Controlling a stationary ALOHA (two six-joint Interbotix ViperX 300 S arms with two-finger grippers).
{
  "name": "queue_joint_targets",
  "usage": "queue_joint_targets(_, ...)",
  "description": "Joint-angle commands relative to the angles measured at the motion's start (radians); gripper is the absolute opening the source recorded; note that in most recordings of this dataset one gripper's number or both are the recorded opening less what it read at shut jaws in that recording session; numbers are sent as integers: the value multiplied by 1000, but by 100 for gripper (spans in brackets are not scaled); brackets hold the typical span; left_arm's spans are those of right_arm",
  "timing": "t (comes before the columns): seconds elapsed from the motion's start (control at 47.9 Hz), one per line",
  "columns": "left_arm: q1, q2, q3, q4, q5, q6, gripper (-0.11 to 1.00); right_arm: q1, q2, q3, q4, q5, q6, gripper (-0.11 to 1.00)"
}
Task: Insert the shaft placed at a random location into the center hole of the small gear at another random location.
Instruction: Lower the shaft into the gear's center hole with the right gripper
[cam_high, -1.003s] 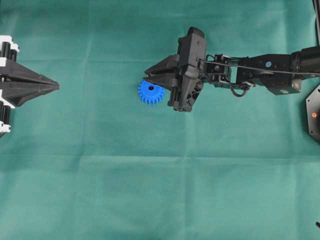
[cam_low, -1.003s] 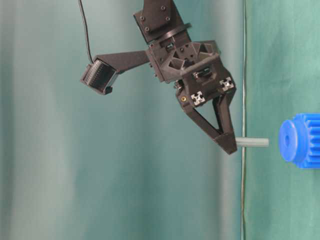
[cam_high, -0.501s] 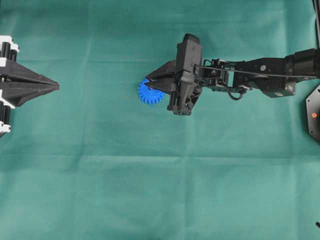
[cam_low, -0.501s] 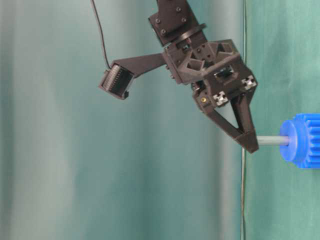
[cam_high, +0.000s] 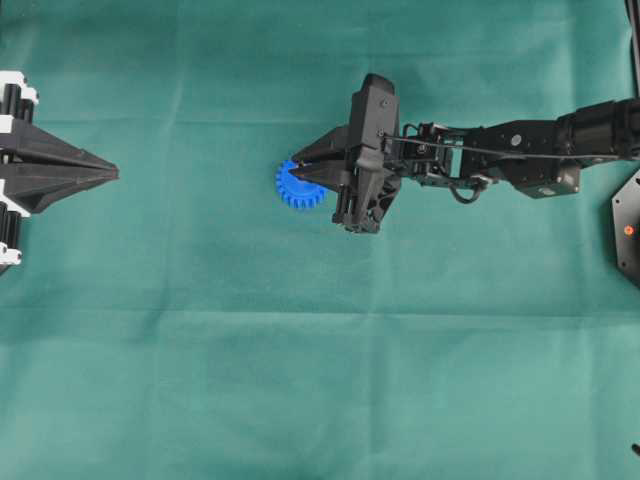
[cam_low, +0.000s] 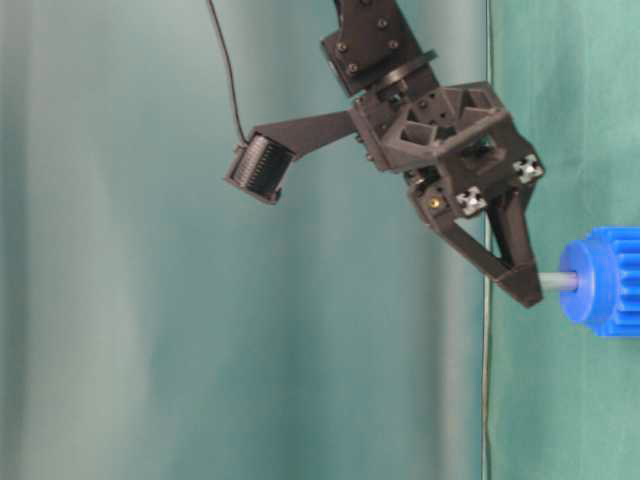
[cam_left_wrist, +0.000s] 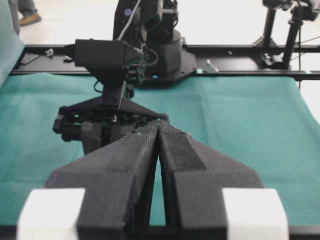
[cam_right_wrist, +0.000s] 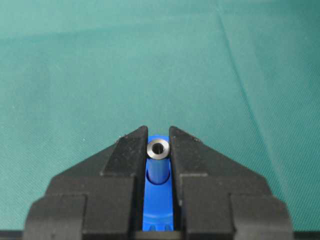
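1. Shaft and small gear sit on a table draped in green cloth; the cloth runs out to every edge of the overhead view, with wide bare stretches below the gear, above it, and between it and the left hand.
2. Two arms are in view. The right arm reaches in from the right edge and ends above the gear; the left one shows only at the left edge.
3. Two hands are in view. The right hand is clamped on the shaft, its fingers pressed against either side of the pin's ring-shaped end in the wrist view.
4. The left hand is closed, fingertips meeting in a point, well apart from the gear.
5. One gear lies flat on the cloth, left of centre and in the upper half of the overhead view, partly covered by the right hand.
6. One shaft stands square to the gear's face, its far end at the raised hub; the center hole is hidden, so how deep the pin sits cannot be told.
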Motion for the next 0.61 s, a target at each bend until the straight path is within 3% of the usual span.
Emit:
queue_joint_targets(0.0,0,8,-15,2,-3,-2,0,2,-5,-20,8,-23,11,13)
queue_joint_targets(0.585,0,6,-14,3,2,-2,0,2,34,-25,8,-37,11,13)
